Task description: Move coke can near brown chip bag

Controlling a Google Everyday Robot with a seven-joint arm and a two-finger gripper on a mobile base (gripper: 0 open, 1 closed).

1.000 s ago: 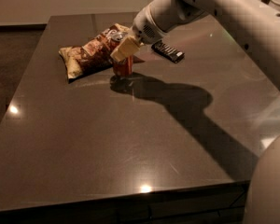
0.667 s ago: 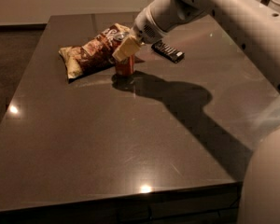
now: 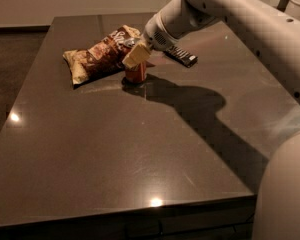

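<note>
The coke can [image 3: 136, 74] stands upright on the dark table [image 3: 115, 149], just right of the near end of the brown chip bag [image 3: 97, 56], which lies flat at the back left. My gripper [image 3: 136, 58] comes down from the upper right and sits right over the can's top, hiding the lid. Only the can's red lower body shows under the gripper's tan tip.
A small flat black candy bar [image 3: 181, 56] lies on the table just right of my wrist. My white arm [image 3: 230, 9] crosses the upper right and its body fills the right edge. The arm's shadow falls across the table's middle right.
Hardly anything differs. The gripper stays over the can beside the chip bag, perhaps a touch lower. The can has moved slightly right; the bag has not moved.
</note>
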